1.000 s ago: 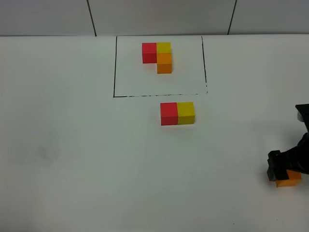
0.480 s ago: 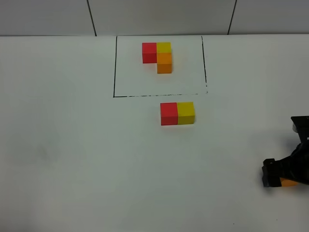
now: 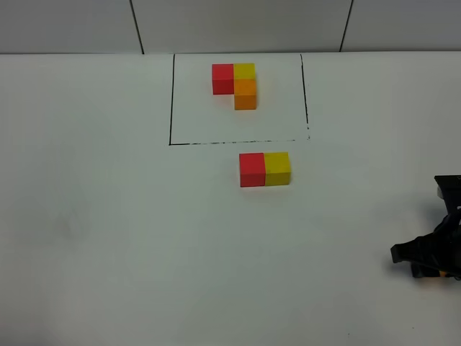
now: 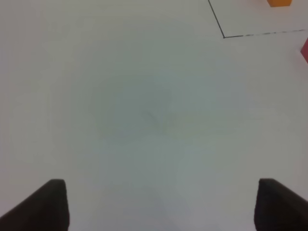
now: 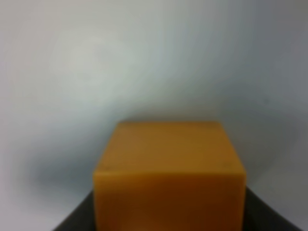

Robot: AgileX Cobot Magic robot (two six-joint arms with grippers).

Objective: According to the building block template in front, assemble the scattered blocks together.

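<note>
Counting from the high view: one fixed L-shaped template of red, yellow and orange cubes sits at twelve o'clock, inside a black-lined rectangle, and three loose matte cubes lie outside it. The red cube and yellow cube touch side by side, just off centre toward one o'clock. The orange cube is at four o'clock under the right gripper, whose dark fingers flank it. They are closing on it. The left gripper is spread wide over the white table, holding nothing.
</note>
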